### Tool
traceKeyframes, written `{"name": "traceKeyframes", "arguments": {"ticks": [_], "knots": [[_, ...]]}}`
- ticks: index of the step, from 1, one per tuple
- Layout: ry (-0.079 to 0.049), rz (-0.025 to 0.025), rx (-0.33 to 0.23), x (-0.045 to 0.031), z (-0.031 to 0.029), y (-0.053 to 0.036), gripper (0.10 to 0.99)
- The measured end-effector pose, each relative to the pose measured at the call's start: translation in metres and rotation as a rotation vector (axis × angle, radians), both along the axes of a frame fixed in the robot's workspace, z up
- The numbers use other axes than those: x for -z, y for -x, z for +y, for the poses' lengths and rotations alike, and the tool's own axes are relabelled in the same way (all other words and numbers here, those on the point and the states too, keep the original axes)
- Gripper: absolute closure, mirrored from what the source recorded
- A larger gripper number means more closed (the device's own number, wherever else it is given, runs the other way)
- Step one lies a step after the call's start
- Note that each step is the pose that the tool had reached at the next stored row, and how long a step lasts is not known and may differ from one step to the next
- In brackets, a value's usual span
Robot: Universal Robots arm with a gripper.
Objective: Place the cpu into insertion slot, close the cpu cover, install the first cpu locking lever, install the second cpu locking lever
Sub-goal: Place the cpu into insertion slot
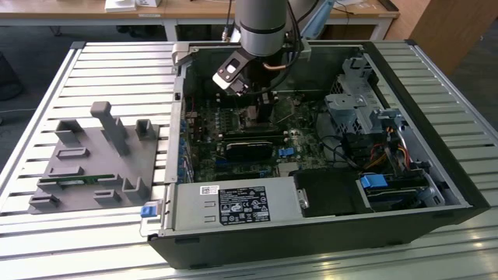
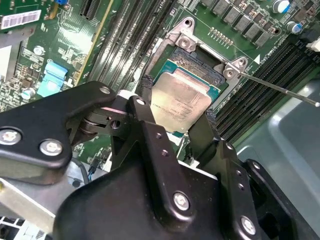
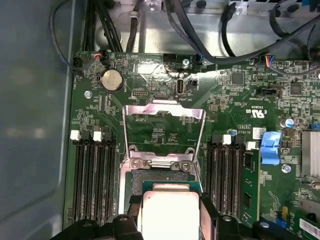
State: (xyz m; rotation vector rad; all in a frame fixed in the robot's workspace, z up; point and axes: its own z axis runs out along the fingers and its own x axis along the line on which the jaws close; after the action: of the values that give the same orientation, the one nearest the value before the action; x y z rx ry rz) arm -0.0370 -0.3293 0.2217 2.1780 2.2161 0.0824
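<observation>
My gripper (image 2: 177, 107) is shut on the cpu (image 2: 184, 97), a flat square chip with a pale metal top, one black finger against each of two opposite edges. The chip hangs just over the insertion slot (image 2: 202, 61), whose black socket edge shows beyond it. In the first wrist view the cpu (image 3: 170, 212) sits between the fingers (image 3: 207, 212), with the insertion slot (image 3: 160, 176) just past it. The cpu cover (image 3: 165, 109), a thin silvery frame, is swung open off the socket. A thin metal lever rod (image 2: 280, 90) sticks out from the socket corner. In the exterior view the gripper (image 1: 260, 100) is low inside the case.
The open black computer case (image 1: 311, 239) lies on a slatted metal table. Memory slots (image 3: 95, 175) flank the socket, and cables (image 3: 200, 35) run along the board's edge. A grey fixture (image 1: 101, 157) stands to the exterior view's left of the case.
</observation>
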Motion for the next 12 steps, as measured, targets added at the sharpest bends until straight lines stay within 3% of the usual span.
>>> {"name": "traceKeyframes", "arguments": {"ticks": [12], "knots": [[0.000,0.0009,0.003,0.0086,0.0037,0.0003,0.545]]}}
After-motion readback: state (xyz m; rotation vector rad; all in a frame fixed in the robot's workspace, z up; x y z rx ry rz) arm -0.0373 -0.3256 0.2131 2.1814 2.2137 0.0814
